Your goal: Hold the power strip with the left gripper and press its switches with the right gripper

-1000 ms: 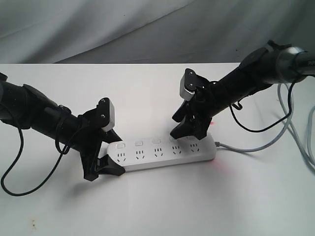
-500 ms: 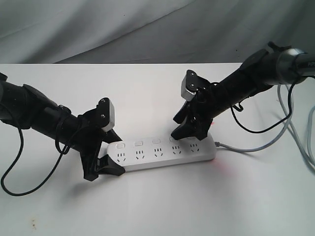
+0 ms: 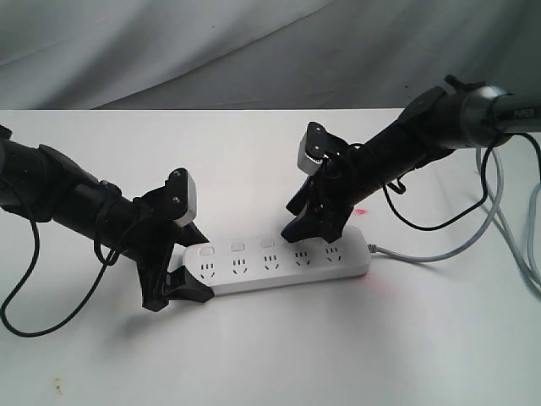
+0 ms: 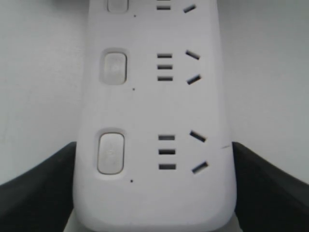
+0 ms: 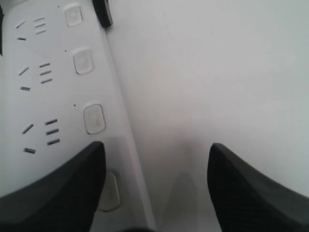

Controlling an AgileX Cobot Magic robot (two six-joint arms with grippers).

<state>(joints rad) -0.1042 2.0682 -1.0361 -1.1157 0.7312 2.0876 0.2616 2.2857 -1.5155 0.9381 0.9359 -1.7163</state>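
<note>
The left tool [image 3: 194,264] is closed on the left end of the strip [image 3: 279,264], one finger [image 4: 38,193] against each long side. The right tool [image 3: 297,218] is part open: one finger [image 5: 58,183] sits over the fourth of the switches [image 3: 238,247] from the left, the other above bare bench [image 3: 338,355]. Whether it touches, I cannot tell. The strip lies mid-bench, with open surface before and behind it. The cord [image 3: 439,252] trails right.

Switch [image 5: 112,192] partly hidden behind right gripper [image 5: 155,159].
</note>
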